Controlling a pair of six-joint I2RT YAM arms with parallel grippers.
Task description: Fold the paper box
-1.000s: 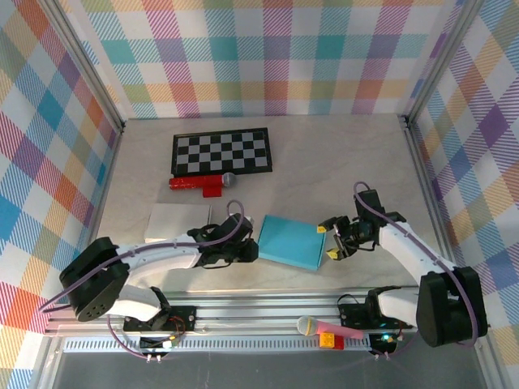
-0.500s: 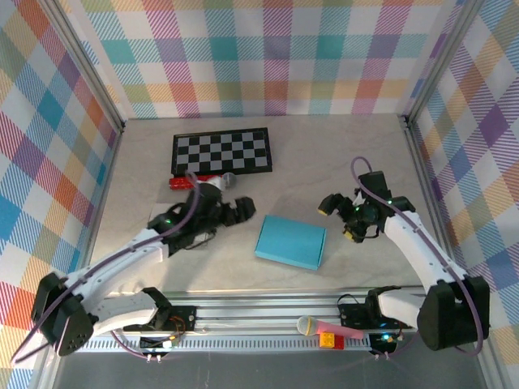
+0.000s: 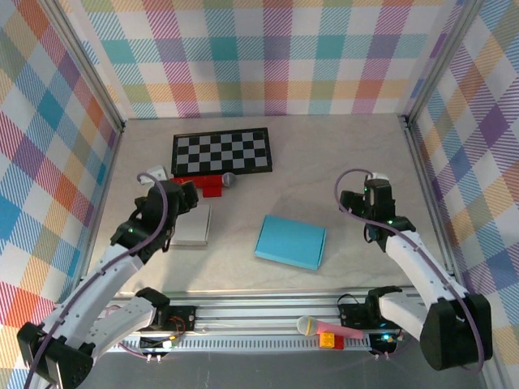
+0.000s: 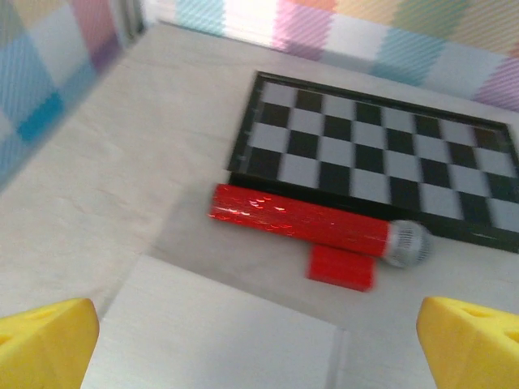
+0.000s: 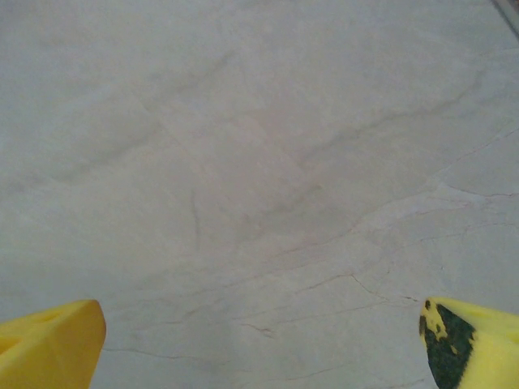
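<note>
The paper box is a flat light-blue rectangle lying alone in the middle of the table, with neither gripper touching it. My left gripper hovers well to its left, over a white flat box. In the left wrist view this gripper is open, its yellow fingertips spread wide above the white box. My right gripper stands to the box's upper right. It is open too, with yellow fingertips over bare tabletop and nothing between them.
A chessboard lies at the back left, with a red toy microphone and a red block along its near edge. Another microphone rests on the front rail. Metal frame posts border the table.
Both grippers have opened and drawn away from the blue box. The left arm swung up and left over the white box; the right arm moved back and to the right.
</note>
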